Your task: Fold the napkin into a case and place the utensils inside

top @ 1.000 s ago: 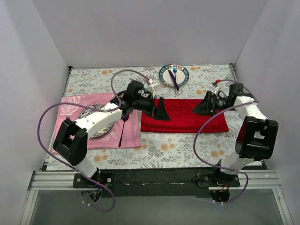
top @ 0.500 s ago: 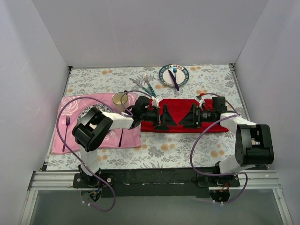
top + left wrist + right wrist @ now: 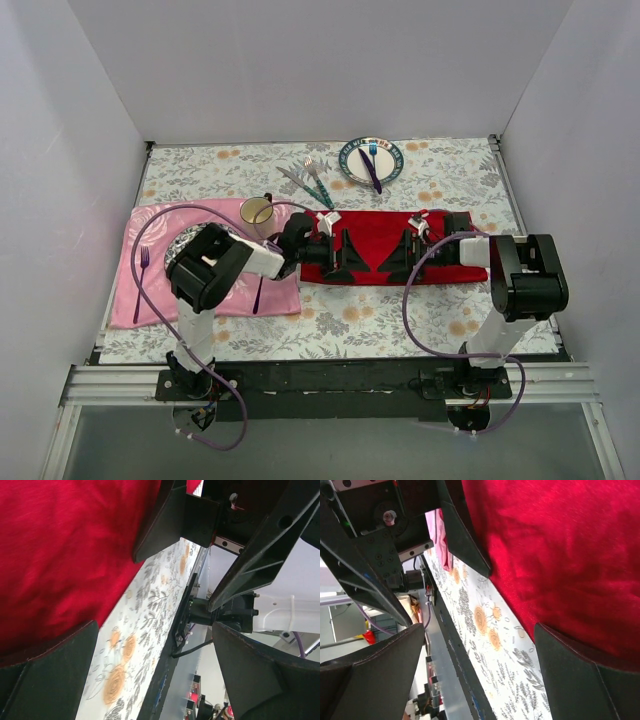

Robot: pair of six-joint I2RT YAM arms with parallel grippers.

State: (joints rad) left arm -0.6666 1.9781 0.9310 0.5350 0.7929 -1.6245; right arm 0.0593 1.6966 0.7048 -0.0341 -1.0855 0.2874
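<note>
The red napkin [image 3: 440,235] lies flat as a wide strip on the flowered tablecloth, right of the pink mat. My left gripper [image 3: 349,254] and right gripper [image 3: 393,255] lie low over its middle, tips facing each other a short way apart, both open and empty. In the left wrist view the napkin [image 3: 60,555] fills the upper left, its near edge running between my left gripper's [image 3: 155,675] fingers. The right wrist view shows the napkin [image 3: 560,555] at the upper right, with my right gripper [image 3: 480,675] astride that same edge. The teal-handled utensils [image 3: 312,180] lie behind the napkin.
A plate [image 3: 394,170] with a blue fork and purple knife sits at the back. The pink mat [image 3: 160,295] at the left carries a patterned plate, a purple fork [image 3: 143,265] and a purple spoon [image 3: 258,293]. A cup [image 3: 258,211] stands at its far corner.
Both arms have dropped low, facing each other. The left arm's move uncovered the cup and the teal-handled utensils.
</note>
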